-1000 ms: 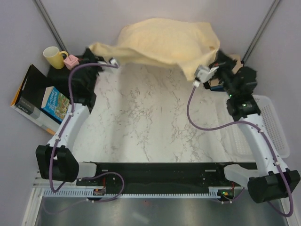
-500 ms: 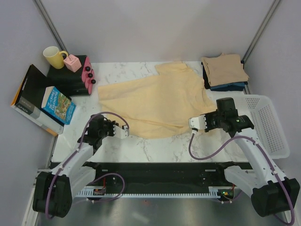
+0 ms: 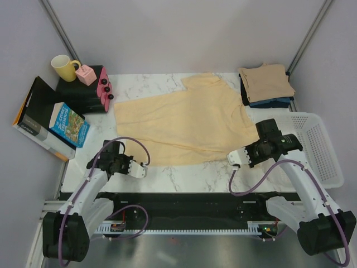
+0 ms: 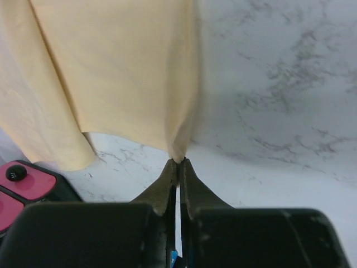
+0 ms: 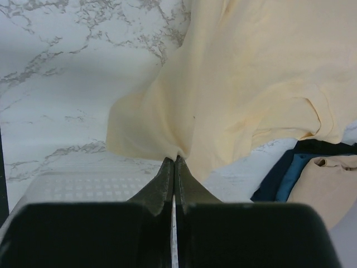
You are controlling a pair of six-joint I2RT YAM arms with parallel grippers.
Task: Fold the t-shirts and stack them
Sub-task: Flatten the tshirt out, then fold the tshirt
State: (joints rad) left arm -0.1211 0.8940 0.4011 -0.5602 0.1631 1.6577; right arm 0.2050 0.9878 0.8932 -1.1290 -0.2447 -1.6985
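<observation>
A pale yellow t-shirt (image 3: 184,120) lies spread across the marble table (image 3: 184,176). My left gripper (image 3: 145,166) is shut on its near left corner, and in the left wrist view the closed tips (image 4: 178,162) pinch the cloth (image 4: 111,72). My right gripper (image 3: 231,159) is shut on the near right corner; in the right wrist view its tips (image 5: 174,158) bite a fold of the shirt (image 5: 251,84). A folded stack (image 3: 266,84) with a tan t-shirt on top and navy ones beneath sits at the back right, its edge (image 5: 329,184) also showing in the right wrist view.
A white mesh basket (image 3: 319,146) stands on the table's right side, just behind my right arm. At the left are a yellow mug (image 3: 64,67), a small pink box (image 3: 85,73), a pink case with black knobs (image 3: 104,89) and books (image 3: 67,124).
The shirt was held up over the back of the table a second ago. Both grippers have pulled it toward the near edge, and it now lies flat, still gripped by both.
</observation>
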